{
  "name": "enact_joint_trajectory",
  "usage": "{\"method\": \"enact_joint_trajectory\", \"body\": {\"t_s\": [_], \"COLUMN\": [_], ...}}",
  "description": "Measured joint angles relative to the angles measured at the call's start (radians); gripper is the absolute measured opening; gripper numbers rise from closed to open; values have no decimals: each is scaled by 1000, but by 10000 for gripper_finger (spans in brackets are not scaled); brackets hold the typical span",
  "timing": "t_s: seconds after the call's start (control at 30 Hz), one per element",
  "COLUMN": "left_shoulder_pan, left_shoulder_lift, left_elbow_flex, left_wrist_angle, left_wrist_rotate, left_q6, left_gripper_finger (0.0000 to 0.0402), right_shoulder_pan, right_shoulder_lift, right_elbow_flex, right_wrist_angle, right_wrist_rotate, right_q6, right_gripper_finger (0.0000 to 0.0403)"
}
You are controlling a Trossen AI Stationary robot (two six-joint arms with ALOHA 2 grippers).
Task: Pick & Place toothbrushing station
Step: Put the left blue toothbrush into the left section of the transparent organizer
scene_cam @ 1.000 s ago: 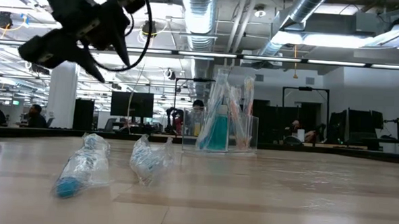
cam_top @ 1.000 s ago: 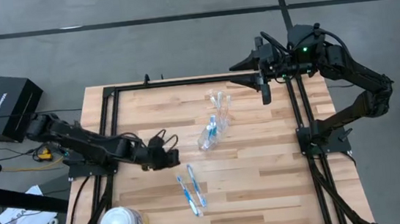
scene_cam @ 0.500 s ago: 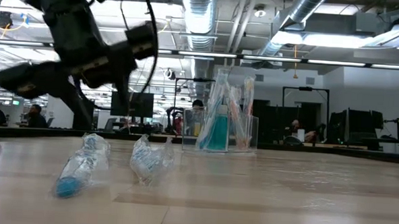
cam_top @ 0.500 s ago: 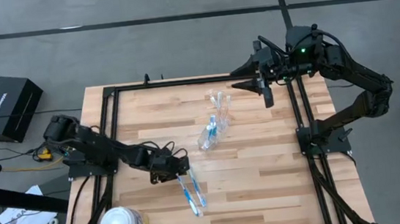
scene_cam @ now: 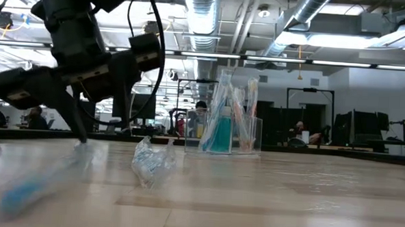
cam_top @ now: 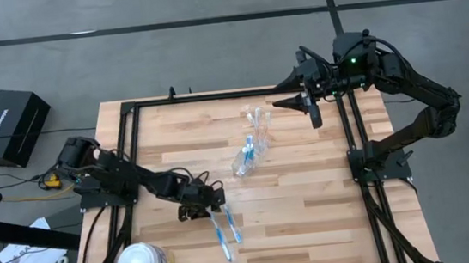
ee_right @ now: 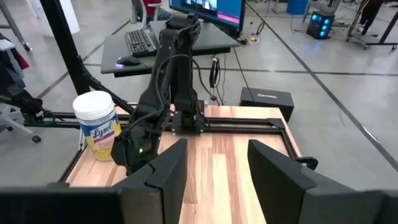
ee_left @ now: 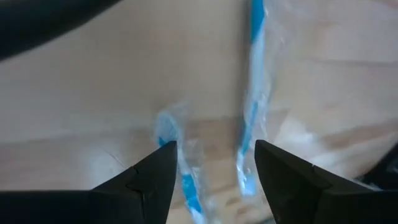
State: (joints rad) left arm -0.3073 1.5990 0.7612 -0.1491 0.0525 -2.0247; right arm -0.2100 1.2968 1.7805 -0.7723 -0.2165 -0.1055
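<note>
Left of the table's middle, left gripper (cam_top: 213,204), fingers parted, straddles wrapped toothbrushes (cam_top: 224,226); next: clench on one. Right gripper (cam_top: 311,107) waits, parted.

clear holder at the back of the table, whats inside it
The clear holder holds several upright wrapped toothbrushes and a blue tube. Their exact number cannot be told, as they overlap.

Bare table (cam_top: 311,210) lies open along the right edge. The left arm (cam_top: 136,180) crosses the left half; a clear cup (cam_top: 258,125) and wrapped tube (cam_top: 244,161) block the middle.
</note>
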Motion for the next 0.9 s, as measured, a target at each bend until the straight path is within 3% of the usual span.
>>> {"method": "enact_joint_trajectory", "body": {"t_s": [0.33, 0.63, 0.9], "left_shoulder_pan": [7, 1, 1], "left_shoulder_lift": [-63, -62, -52], "left_elbow_flex": [0, 0, -10], "left_wrist_angle": [-13, -65, -71], "left_wrist_rotate": [-28, 53, 54], "left_q6": [1, 1, -13], "left_gripper_finger": [209, 209, 209], "right_shoulder_pan": [0, 0, 0], "right_shoulder_lift": [0, 0, 0], "right_elbow_flex": [0, 0, 0], "right_wrist_angle": [-3, -6, -6], "right_wrist_rotate": [0, 0, -1], "right_q6": [-36, -36, -44], "right_gripper_finger": [159, 159, 159]}}
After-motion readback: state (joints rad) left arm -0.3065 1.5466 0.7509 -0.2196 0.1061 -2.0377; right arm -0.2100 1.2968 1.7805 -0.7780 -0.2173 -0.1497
